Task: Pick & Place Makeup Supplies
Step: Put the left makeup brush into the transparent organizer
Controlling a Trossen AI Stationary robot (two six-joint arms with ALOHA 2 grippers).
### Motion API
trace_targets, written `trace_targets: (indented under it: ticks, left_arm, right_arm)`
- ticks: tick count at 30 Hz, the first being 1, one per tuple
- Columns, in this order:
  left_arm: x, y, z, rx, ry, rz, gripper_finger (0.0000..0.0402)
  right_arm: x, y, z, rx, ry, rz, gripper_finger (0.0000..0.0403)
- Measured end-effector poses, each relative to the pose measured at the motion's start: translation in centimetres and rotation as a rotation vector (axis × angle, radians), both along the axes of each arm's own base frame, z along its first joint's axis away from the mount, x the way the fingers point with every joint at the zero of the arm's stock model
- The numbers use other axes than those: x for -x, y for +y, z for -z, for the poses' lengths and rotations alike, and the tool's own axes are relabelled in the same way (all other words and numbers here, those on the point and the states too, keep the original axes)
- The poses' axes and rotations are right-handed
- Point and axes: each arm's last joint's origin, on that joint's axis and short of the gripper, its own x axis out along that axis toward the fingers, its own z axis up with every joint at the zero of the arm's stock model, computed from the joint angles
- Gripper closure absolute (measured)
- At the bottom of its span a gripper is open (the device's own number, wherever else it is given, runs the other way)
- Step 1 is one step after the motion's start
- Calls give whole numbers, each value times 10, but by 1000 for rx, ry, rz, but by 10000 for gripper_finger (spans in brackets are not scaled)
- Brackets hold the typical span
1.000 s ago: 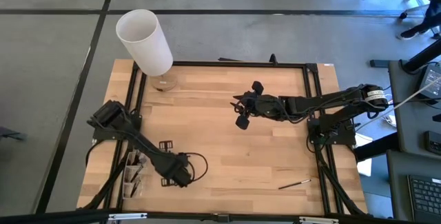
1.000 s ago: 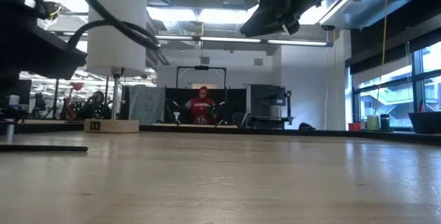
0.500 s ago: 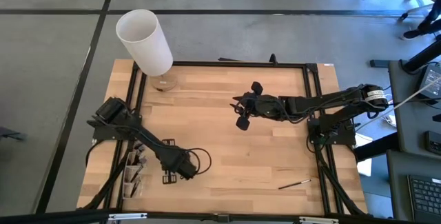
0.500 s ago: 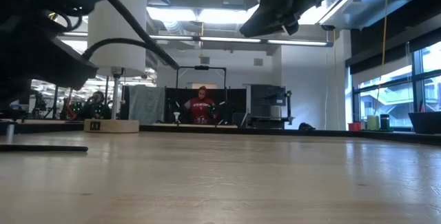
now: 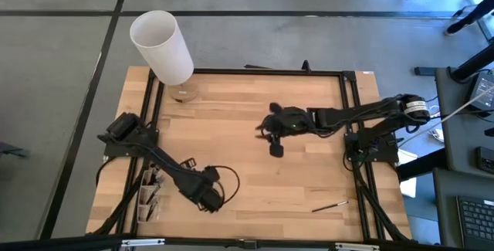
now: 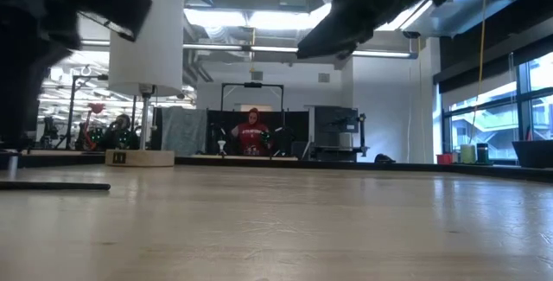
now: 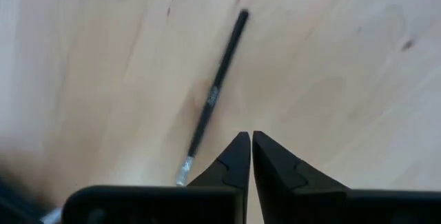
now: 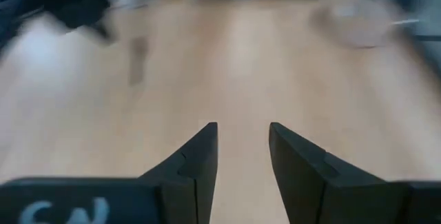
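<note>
Two dark arms share the pale wooden table (image 5: 255, 158), and we read the scene from its left edge across. At about 8 o'clock on the table, against the left frame rail, sits a small open rack (image 5: 148, 193) with pale-tipped items in it; we cannot tell exactly what they are.

Just beside it, at about 7 o'clock, we see the left gripper (image 5: 207, 198) held low over the boards, its two dark fingers (image 7: 234, 158) pressed together with only a hairline between them and nothing caught there. The left wrist view shows a thin makeup brush with a black handle and silvery ferrule (image 7: 212, 96) lying flat on the wood beside those fingertips, not held; its ferrule end lies nearest the fingers and its handle runs away from them.

At 11 o'clock stands a tall white cylinder (image 5: 162, 46), open at the top, on a round wooden base (image 5: 184, 93); we cannot see inside it.

Near the centre the right gripper (image 5: 272, 131) hangs above the table, its fingers (image 8: 196, 162) clearly spread and empty.

At about 5 o'clock a second thin dark brush (image 5: 329, 205) lies flat, its long axis running roughly 8 to 2 o'clock, well apart from both grippers.
</note>
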Motion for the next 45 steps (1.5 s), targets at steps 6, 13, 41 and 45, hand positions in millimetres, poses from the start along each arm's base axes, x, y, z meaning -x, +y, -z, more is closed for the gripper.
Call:
trace_targets:
  ticks: [6, 13, 41, 45]
  left_arm:
    - [8, -18, -8, -152, -194, -59, 391]
    - [49, -46, -31, -566, -554, 94, 391]
    - [144, -87, -73, -523, -1231, 263, 396]
    - [142, -86, -73, -522, -1219, 253, 399]
  right_arm:
    - [-30, 6, 32, -116, -40, -213, 272]
    - [-86, 27, 84, -310, -56, -157, 272]
    - [-262, 97, 125, -153, 71, -189, 272]
    - [-262, 97, 135, -163, 96, -169, 272]
